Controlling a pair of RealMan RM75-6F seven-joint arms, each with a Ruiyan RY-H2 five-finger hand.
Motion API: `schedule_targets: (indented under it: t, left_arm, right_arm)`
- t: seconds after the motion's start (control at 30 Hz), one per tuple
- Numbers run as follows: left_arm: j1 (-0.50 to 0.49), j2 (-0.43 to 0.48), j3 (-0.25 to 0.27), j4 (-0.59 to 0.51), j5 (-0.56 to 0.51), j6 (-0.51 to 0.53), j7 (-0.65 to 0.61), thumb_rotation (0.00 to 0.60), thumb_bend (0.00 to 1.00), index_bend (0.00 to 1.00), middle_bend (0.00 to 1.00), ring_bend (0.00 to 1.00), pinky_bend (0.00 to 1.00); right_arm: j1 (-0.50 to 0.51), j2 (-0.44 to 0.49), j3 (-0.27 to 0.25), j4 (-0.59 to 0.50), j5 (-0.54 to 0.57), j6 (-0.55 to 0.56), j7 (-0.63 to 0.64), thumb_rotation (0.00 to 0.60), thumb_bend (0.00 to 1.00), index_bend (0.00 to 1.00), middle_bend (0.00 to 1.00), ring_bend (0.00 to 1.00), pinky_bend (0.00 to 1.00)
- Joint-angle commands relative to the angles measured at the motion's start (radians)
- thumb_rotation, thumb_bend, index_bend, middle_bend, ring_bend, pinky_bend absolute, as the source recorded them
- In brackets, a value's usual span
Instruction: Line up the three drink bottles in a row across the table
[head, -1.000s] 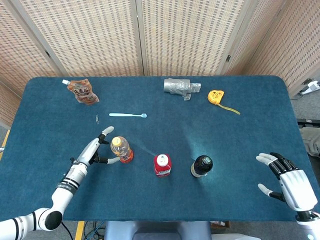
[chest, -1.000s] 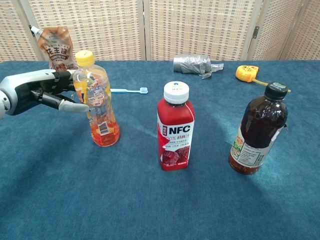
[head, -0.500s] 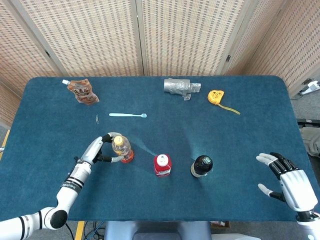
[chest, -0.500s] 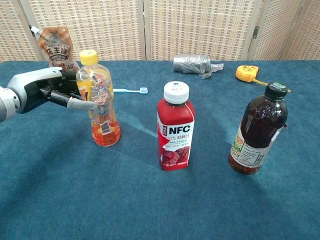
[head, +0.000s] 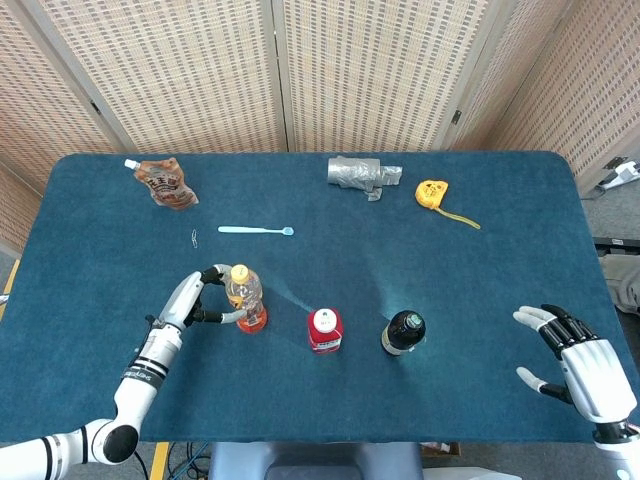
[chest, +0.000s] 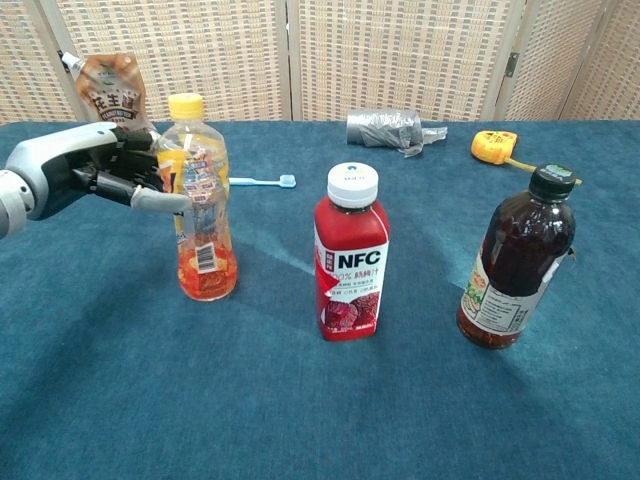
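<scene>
Where the table (head: 90, 330) runs along the bottom of the head view, the right hand (head: 580, 362) sits in the lower right corner, fingers spread and holding nothing, well apart from every bottle.

A little above that, just below the middle of the frame, the three bottles stand upright in a loose row. The dark bottle with the black cap (chest: 518, 258) is furthest right, the red NFC bottle with the white cap (chest: 351, 254) is near the centre, and the orange bottle with the yellow cap (chest: 199, 200) is to the left — slightly higher in the head view than the other two. In the chest view the dark bottle stands lowest in the frame, the red one left of it, the orange one further left.

The left hand (chest: 95, 175) reaches in from the left edge and grips the orange bottle around its upper body, fingers curled on its label; the bottle's base rests on the cloth.

Higher in the frame lie a pale blue toothbrush (head: 256, 230) and a small clip (head: 193, 237) beside it. Near the top edge of the table are a brown snack pouch (head: 163, 182) at upper left, a grey crumpled roll (head: 362, 174) near the centre and a yellow tape measure (head: 432, 192) just right of it — all well apart from the bottles.
</scene>
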Motion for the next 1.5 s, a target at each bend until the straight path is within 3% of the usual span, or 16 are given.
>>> schedule_targets:
  t: [0.03,0.4,0.83,1.2,1.5]
  left_arm:
    - [0.014,0.015,0.007,-0.023,0.022,0.020,-0.003,0.600,0.11,0.62,0.50,0.34,0.26]
    - [0.072,0.053,0.034,-0.093,0.113,0.104,-0.040,0.600,0.11,0.62,0.50,0.34,0.27]
    - [0.157,0.077,0.101,-0.117,0.260,0.231,-0.093,0.600,0.11,0.62,0.50,0.35,0.28]
    - [0.205,0.054,0.157,-0.107,0.338,0.299,-0.098,0.600,0.11,0.61,0.50,0.35,0.28]
    - [0.206,0.011,0.165,-0.087,0.349,0.298,-0.095,0.600,0.11,0.61,0.50,0.35,0.28]
  right_arm:
    - [0.000,-0.001,-0.001,0.000,-0.001,-0.002,-0.001,0.600,0.12,0.29,0.27,0.17,0.34]
    - [0.003,-0.004,-0.002,0.000,-0.001,-0.011,-0.004,0.600,0.12,0.29,0.27,0.17,0.34]
    - [0.004,-0.006,-0.004,0.000,-0.006,-0.016,-0.008,0.600,0.12,0.29,0.27,0.17,0.34]
    - [0.004,-0.006,-0.005,-0.001,-0.008,-0.016,-0.011,0.600,0.12,0.29,0.27,0.17,0.34]
    - [0.003,-0.004,-0.006,-0.003,-0.010,-0.014,-0.010,0.600,0.12,0.29,0.27,0.17,0.34]
